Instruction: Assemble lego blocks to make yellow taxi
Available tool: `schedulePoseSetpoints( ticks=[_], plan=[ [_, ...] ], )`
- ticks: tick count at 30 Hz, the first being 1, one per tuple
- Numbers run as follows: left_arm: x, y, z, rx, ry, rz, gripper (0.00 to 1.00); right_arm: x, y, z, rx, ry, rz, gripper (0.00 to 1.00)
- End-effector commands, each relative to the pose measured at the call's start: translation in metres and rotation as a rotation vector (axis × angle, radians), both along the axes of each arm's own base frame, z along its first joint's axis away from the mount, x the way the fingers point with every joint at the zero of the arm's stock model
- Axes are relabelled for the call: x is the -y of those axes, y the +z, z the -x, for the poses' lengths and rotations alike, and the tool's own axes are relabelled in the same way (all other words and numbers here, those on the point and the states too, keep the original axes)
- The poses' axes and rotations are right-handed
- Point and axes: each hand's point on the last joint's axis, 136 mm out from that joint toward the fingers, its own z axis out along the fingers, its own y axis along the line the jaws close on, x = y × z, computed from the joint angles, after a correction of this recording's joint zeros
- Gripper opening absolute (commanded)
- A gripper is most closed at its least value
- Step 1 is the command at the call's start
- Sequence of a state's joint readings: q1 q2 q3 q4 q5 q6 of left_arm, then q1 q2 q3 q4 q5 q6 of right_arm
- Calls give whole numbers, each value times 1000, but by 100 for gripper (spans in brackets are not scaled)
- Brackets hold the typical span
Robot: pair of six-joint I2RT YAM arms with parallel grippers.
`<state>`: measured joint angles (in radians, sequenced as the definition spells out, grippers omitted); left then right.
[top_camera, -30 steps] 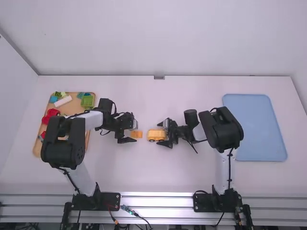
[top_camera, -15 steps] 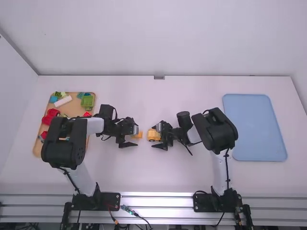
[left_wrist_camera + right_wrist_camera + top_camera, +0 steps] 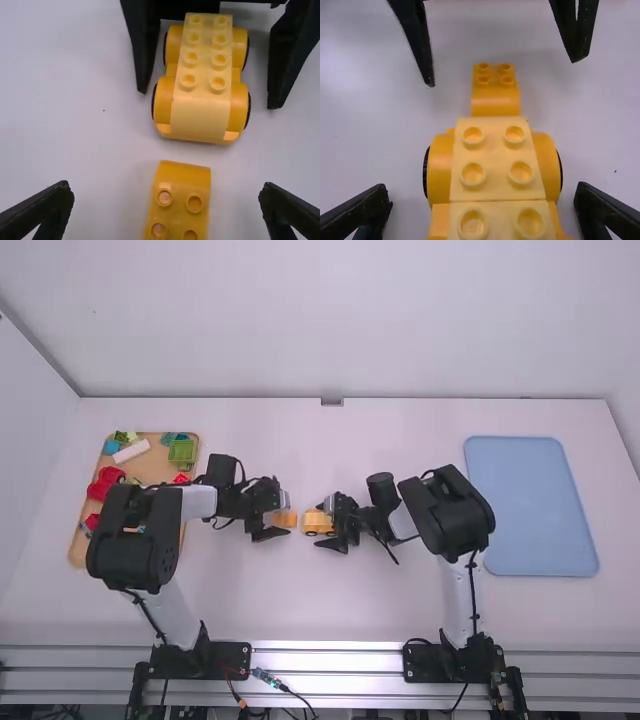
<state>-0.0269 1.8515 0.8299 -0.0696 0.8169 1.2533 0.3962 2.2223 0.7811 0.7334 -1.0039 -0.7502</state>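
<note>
High view: wooden tray (image 3: 155,468) on the left side of the table, partly beneath the left arm; contents noted: red pieces (image 3: 108,476), a green open-topped block (image 3: 182,452), a white block (image 3: 131,451) and a blue block (image 3: 111,447). Blue tray (image 3: 530,510) lies on the right side. Near the middle, left gripper (image 3: 282,508) is at a small orange-yellow block (image 3: 285,519); right gripper (image 3: 326,524) is at the yellow toy car (image 3: 313,524), the two pieces apart, a narrow gap between. Left wrist view: fingers of the left gripper (image 3: 166,190) stand wide apart, the small block between them, touching neither; its studs face up. Car beyond it, wheels down, pale studded plate on top. Right wrist view: fingers of the right gripper (image 3: 484,191) also spread, one along each side of the car, visible space on both sides; small block lies past the car's far end, toward the left gripper.
</note>
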Motion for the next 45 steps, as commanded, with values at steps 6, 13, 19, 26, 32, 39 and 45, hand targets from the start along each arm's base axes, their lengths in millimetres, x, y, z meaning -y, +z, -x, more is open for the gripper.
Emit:
schedulePoseSetpoints(
  ticks=[6, 13, 19, 26, 32, 39, 45],
  plan=[
    [2, -8, -8, -27, -14, 30, 96, 12, -13, -3, 12, -24, 42, 90],
    [-3, -12, -3, -11, -45, 1, 93, 13, -14, -3, 5, -28, 45, 87],
    [-5, -14, -2, 8, -62, -15, 86, 11, -14, -4, -4, -21, 50, 77],
    [-6, -15, 0, 8, -71, -21, 71, 13, -11, -4, -8, -15, 32, 69],
    [-6, -16, 2, 1, -69, -20, 64, 14, -11, -4, -9, -16, 32, 64],
    [-5, -19, 6, -11, -73, -24, 54, 15, -12, -4, -9, -19, 36, 61],
    [-4, -23, 8, 9, -75, -25, 52, 16, -13, -2, 11, -10, 37, 60]
  ],
)
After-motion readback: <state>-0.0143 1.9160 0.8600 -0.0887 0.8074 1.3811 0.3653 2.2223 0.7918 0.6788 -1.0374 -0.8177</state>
